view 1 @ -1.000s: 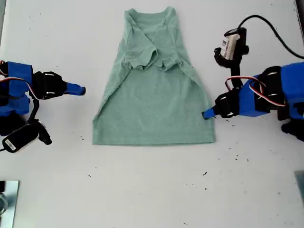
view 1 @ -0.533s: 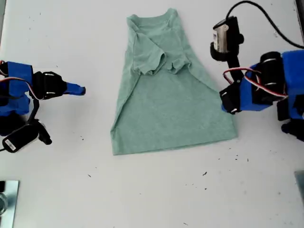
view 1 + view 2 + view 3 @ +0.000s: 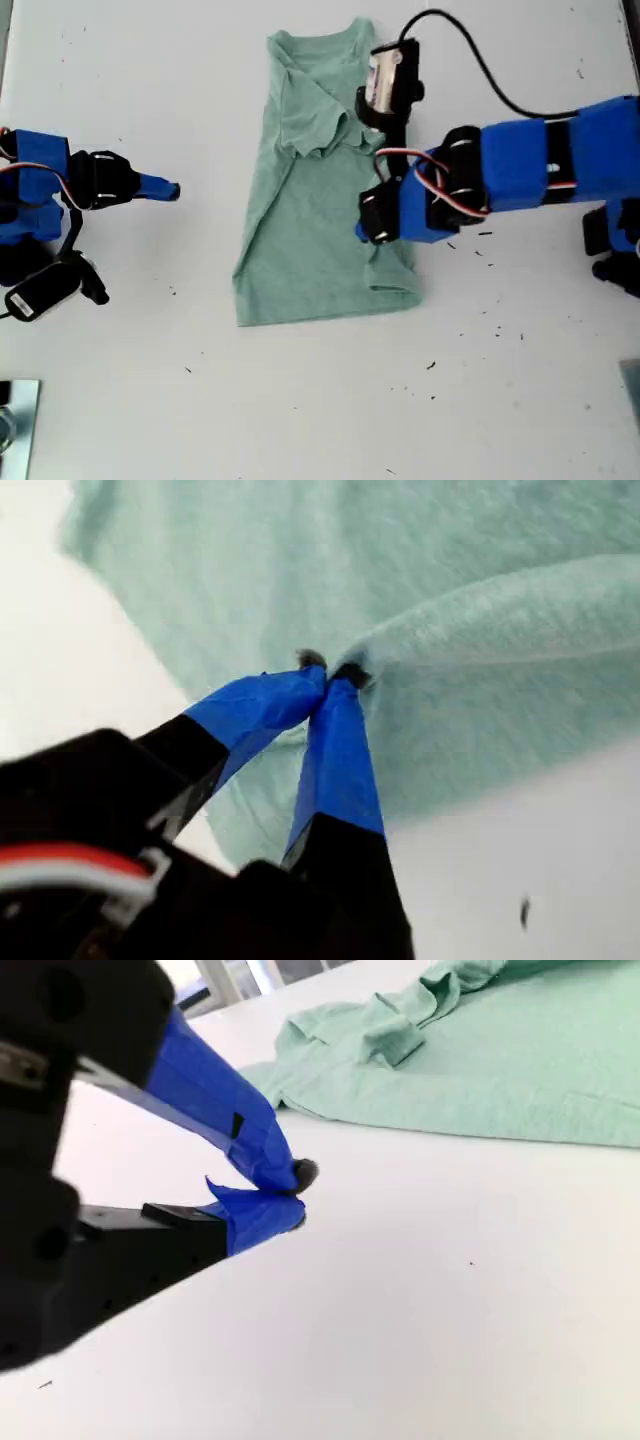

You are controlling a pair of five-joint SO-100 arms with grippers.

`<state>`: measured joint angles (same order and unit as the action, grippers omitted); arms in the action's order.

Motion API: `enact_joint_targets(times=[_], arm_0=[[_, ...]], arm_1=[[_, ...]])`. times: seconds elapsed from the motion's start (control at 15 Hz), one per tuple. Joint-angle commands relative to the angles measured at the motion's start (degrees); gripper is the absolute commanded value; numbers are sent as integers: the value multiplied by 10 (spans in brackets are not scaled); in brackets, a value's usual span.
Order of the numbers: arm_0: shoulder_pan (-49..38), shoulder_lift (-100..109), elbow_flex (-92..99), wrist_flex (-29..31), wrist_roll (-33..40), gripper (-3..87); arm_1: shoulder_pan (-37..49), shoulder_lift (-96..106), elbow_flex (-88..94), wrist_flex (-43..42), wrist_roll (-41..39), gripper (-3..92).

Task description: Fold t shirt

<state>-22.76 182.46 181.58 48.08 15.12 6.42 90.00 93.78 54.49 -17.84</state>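
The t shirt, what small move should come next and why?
Probably carry the pinched edge a little further toward the exterior view's left, then lower and release. My first claw is shut on the t shirt, with its side lifted over the middle but not yet laid flat. My second claw rests apart on the table.

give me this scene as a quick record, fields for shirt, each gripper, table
t shirt: pale green, on the table, sleeves folded in, side edge at the exterior view's right lifted over the body
my first gripper: shut on a pinch of the t shirt's edge, over the shirt's middle
my second gripper: shut, holds nothing, resting on bare table at the exterior view's left, apart from the shirt
table: white, small dark specks
fold stage: side fold under way, not laid down
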Motion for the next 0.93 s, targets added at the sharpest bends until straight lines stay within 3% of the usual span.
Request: enact_joint_targets(times=[0.0, 0.07, 0.13, 0.33, 0.4, 0.53, 0.67, 0.73, 0.87], arm_0=[[2, 5, 4, 1, -5, -3], [4, 5, 4, 1, -6, -3], [6, 5, 4, 2, -7, -3], [8, 7, 4, 3, -7, -3], [7, 7, 4, 3, -7, -3], [6, 8, 4, 3, -7, -3], [6, 8, 4, 3, -7, -3], [6, 8, 5, 3, -7, -3], [7, 8, 5, 3, -8, -3]], arm_1=[[-12, -77, 32, -149, 18, 5], [-18, -93, 39, -152, 17, 230], [-24, -74, 25, -100, 15, 246], [-62, 38, -243, 260, -11, 240], [-71, 84, -287, 325, -16, 237], [-51, 279, -97, 347, -28, 221], [40, 570, 321, 219, -83, 214], [87, 751, 537, 172, -102, 71], [127, 1071, 786, 198, -141, 23]])
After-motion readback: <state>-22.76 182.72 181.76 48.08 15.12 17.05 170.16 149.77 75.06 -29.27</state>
